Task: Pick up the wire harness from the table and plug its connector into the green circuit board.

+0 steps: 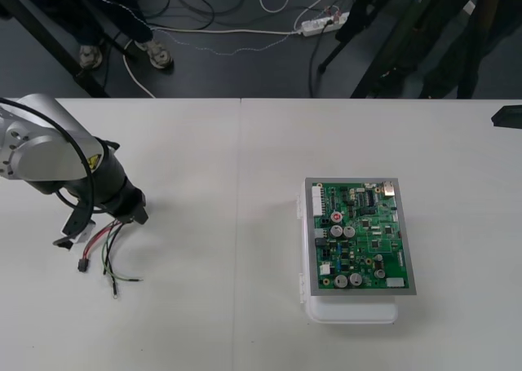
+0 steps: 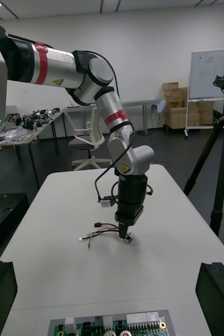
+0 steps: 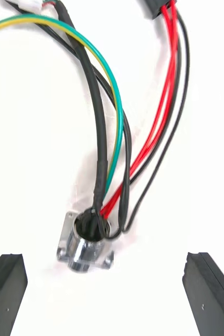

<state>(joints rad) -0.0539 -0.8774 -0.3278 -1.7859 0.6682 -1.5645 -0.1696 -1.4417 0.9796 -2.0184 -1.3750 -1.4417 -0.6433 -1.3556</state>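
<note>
**Wire harness** (image 1: 104, 253): lies flat at the left of the bench (image 1: 245, 167), not plugged in. It is well apart from the green circuit board (image 1: 363, 236) on its white base (image 1: 351, 312).

**Left pincer** (image 1: 121, 218): poised low over the harness, fingers (image 3: 7, 283) spread wide, gripping nothing. The round metal socket (image 3: 85, 245) sits between them and is probably the chosen grip point.

**Wires** (image 3: 114, 121): red, black and green, trailing towards the black plug (image 1: 82, 267).

**Right pincer** (image 2: 107, 270): wide open and empty, parked at the bench's right edge.

**Obstructions**: bare bench between harness and board, nothing intervening.
</note>
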